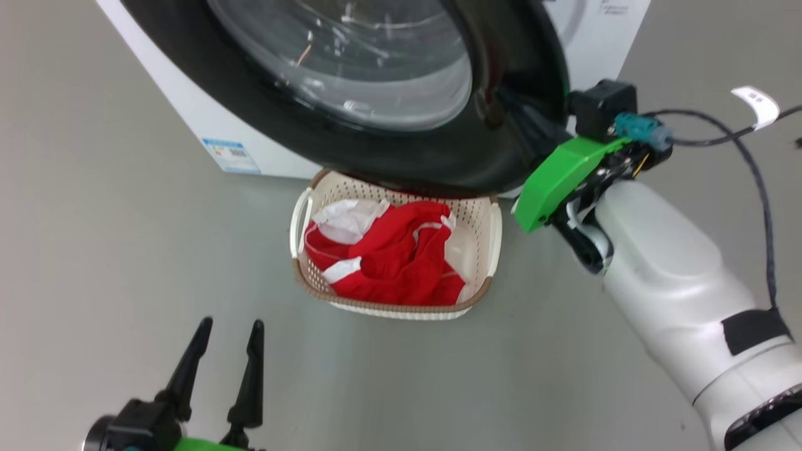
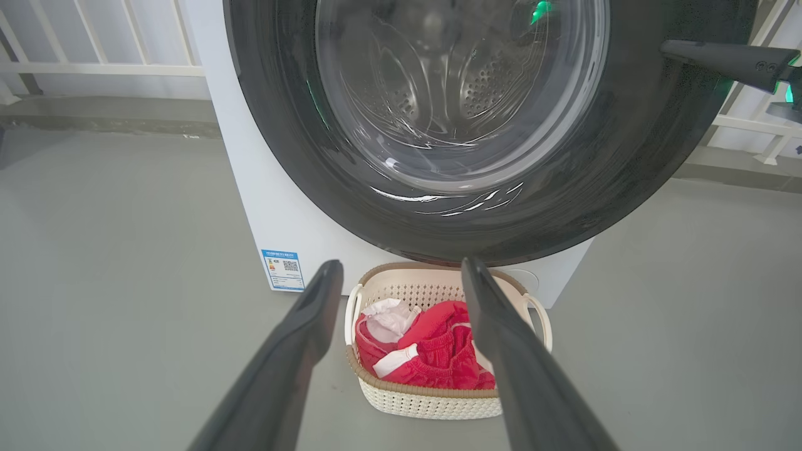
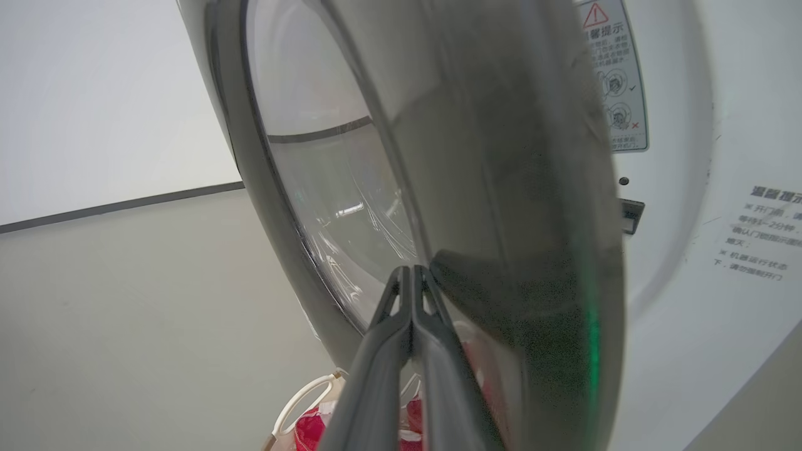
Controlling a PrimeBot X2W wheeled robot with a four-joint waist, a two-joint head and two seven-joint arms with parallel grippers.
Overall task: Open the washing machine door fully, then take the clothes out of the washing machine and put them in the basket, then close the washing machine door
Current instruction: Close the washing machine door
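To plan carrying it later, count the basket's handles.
2. The left handle and the right handle, at opposite ends of the basket. None seems hidden.

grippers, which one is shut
The right gripper, fingers pressed together by the washing machine door rim; the left gripper has its fingers spread apart.

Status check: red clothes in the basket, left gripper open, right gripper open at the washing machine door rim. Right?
Not quite. The right gripper is shut, fingers pressed together at the washing machine door rim, as the right wrist view shows. The rest holds: red clothes in the basket, left gripper open.
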